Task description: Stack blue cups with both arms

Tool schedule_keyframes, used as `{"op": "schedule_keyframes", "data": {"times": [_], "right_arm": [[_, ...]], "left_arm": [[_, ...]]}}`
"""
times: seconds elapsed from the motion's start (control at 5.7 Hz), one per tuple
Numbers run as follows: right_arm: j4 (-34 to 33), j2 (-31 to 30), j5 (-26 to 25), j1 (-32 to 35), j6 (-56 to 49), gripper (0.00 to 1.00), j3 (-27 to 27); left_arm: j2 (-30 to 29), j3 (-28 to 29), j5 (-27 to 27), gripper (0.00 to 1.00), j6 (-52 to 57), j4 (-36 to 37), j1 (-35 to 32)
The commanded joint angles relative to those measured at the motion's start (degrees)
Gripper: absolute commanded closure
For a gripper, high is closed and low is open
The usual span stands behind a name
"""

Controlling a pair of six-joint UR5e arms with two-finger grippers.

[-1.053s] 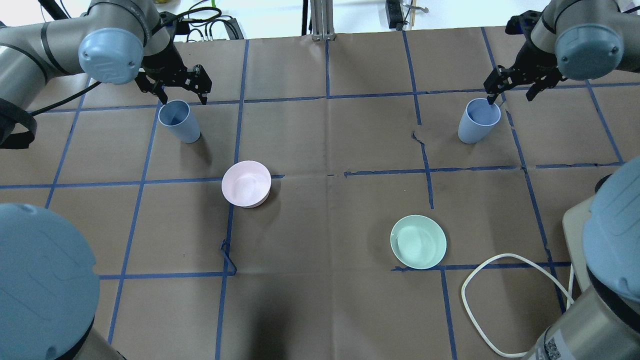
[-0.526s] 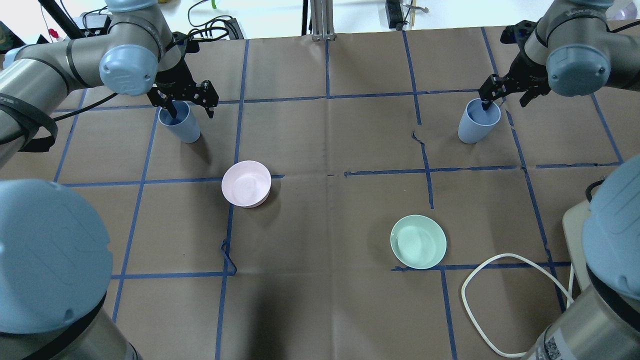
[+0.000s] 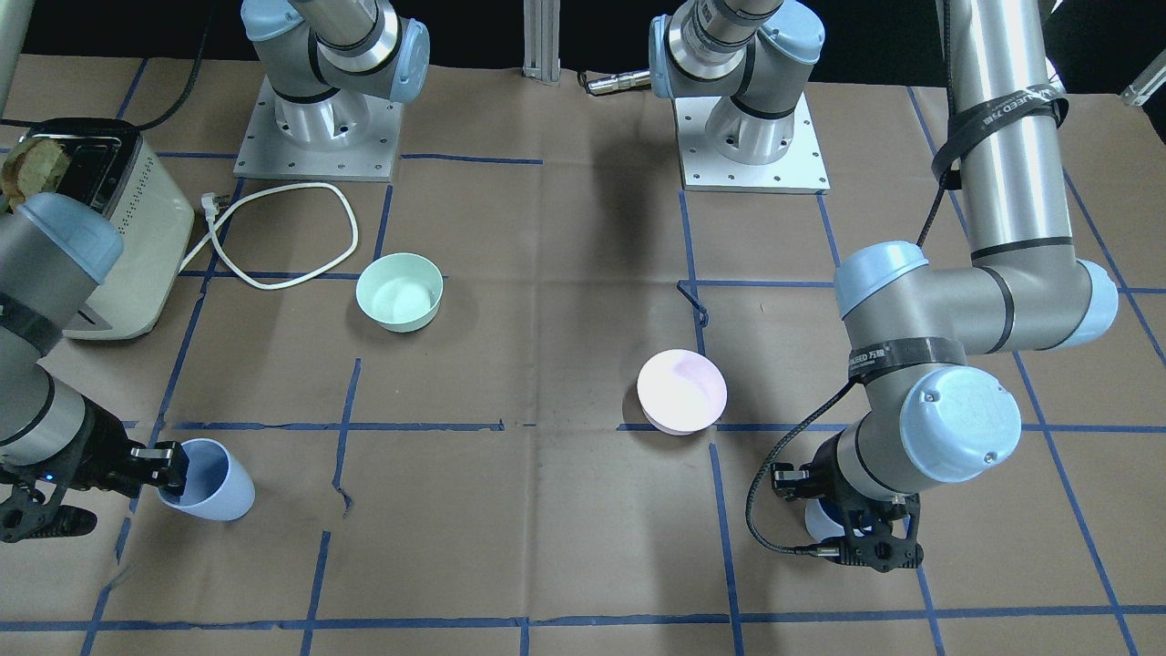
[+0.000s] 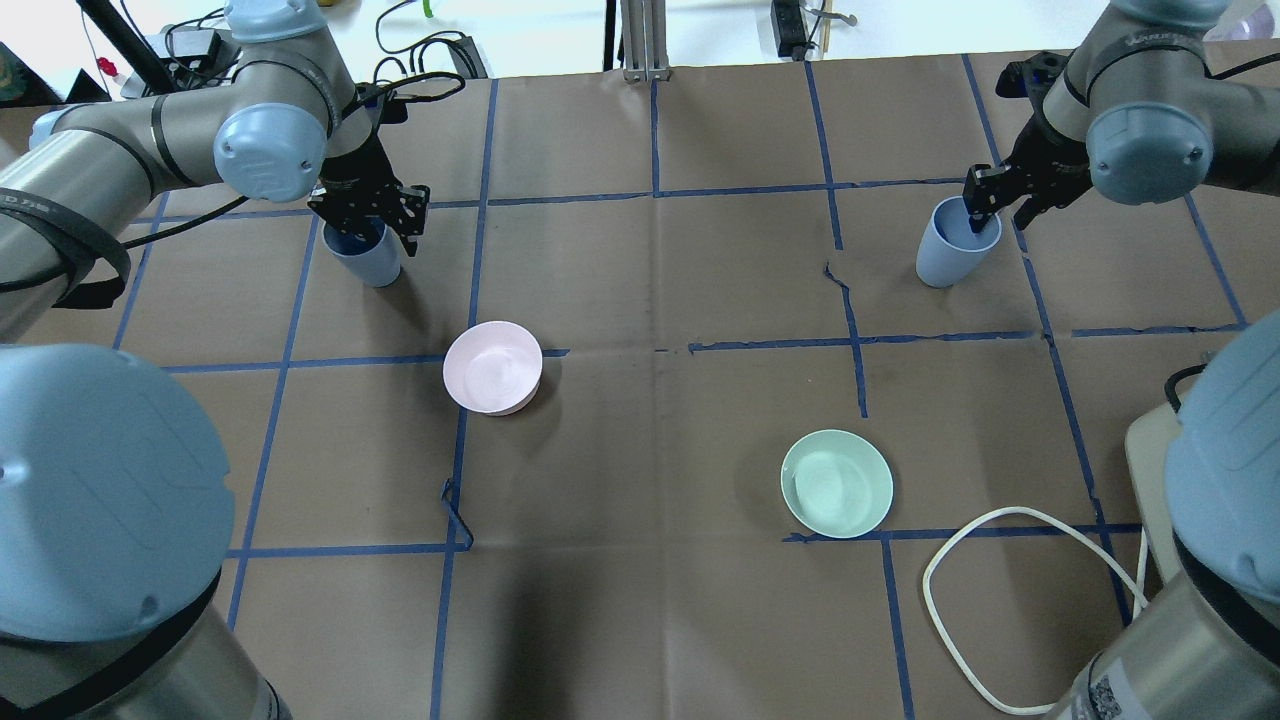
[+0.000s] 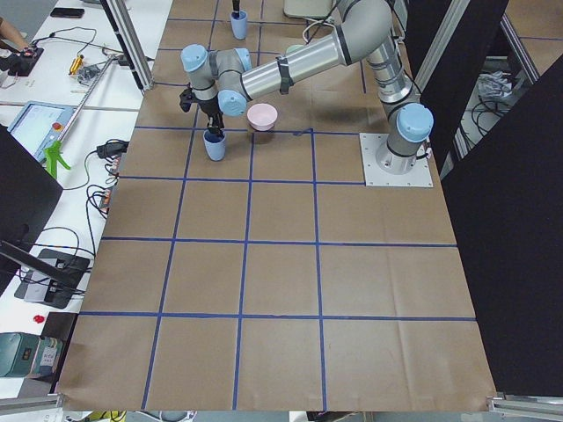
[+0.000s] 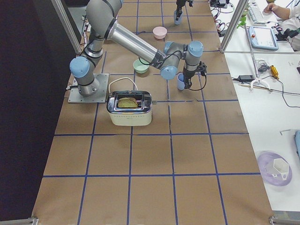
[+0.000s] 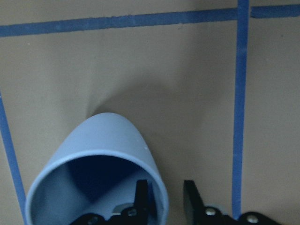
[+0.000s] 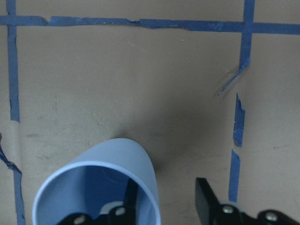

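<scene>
We are recording the left cup (image 4: 368, 265) standing near the worktop's far left corner, and the right cup (image 4: 945, 255) near the far right corner. The left gripper (image 7: 165, 199) is straddling its cup's wall, one finger inside, the gap narrow and not clamping. The right gripper (image 8: 167, 197) is doing likewise, its gap wider. The pink bowl (image 4: 492, 367) and green bowl (image 4: 836, 483) are sitting mid-worktop.

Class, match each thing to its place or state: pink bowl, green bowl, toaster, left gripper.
1 pink bowl
2 green bowl
3 toaster
4 left gripper

A bread inside
B jaws astride a blue cup wall
C empty, on the right arm side
D empty, on the left arm side

Pairs: 1-D, 2-C, 3-A, 4-B
</scene>
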Motion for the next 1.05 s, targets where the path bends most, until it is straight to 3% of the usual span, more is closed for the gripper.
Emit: {"op": "schedule_keyframes", "data": {"times": [0.0,0.35,0.53,0.88], "right_arm": [[0.0,-0.3,0.9,0.0,0.4,0.92,-0.2],[0.2,-0.6,1.0,0.0,0.9,0.92,-0.6],[1.6,-3.1,0.7,0.6,3.6,0.91,-2.9],[22.2,-7.6,0.6,1.0,6.3,0.9,-13.6]], "left_arm": [[0.5,0.3,0.1,1.0,-0.1,0.0,-0.2],[1.9,1.6,1.4,1.0,-1.5,-0.7,-2.7],[2.0,3.5,0.9,1.0,-4.2,-0.3,-7.4],[-2.3,9.6,1.4,0.99,-17.9,0.4,-19.3]]}}
